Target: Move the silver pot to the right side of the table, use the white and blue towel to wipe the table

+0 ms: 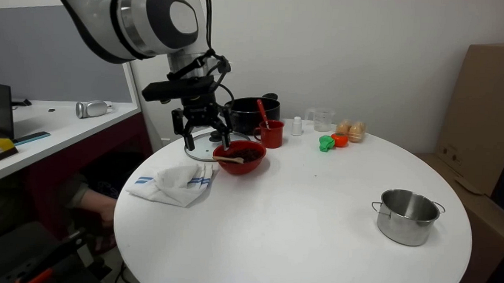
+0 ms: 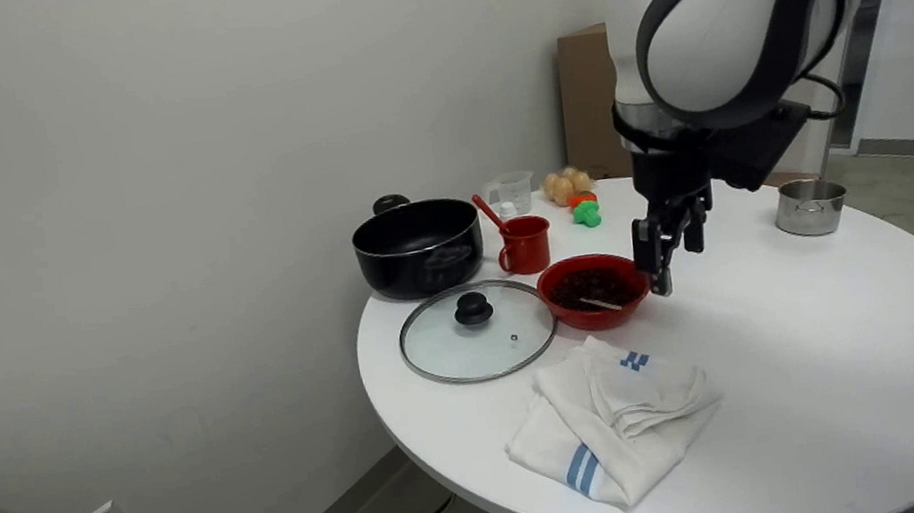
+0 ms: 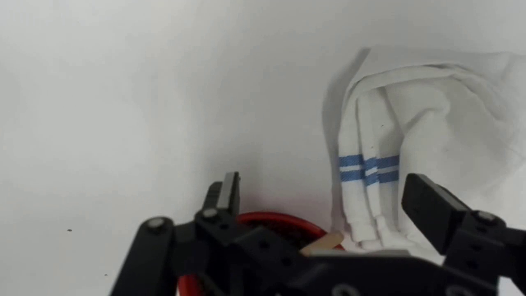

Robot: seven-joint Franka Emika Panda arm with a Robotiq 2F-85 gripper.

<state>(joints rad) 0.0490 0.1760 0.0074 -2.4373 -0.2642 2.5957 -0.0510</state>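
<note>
1. Gripper point(image 1: 207, 143) is held spread, with nothing pinched, above the surface point(image 1: 290, 236) and close by the red bowl point(image 1: 239, 170).
2. The white and blue towel point(image 2: 617, 430) is laid crumpled below the gripper and off to one side; it can be judged light, limp and soft, so a firm squeeze should be tolerated.
3. It is best taken by a raised fold near its middle, where several layers can be caught at once; a flat edge would probably be slid over.
4. The silver pot point(image 1: 407, 227) is set well apart from the gripper, across the surface, so that step may be counted as done. If handled, stiff, slippery metal should be expected, best gripped at the rim.
5. Clearance to the bowl cannot be judged well, since it is largely covered by the gripper in the wrist view; it could be knocked.
</note>
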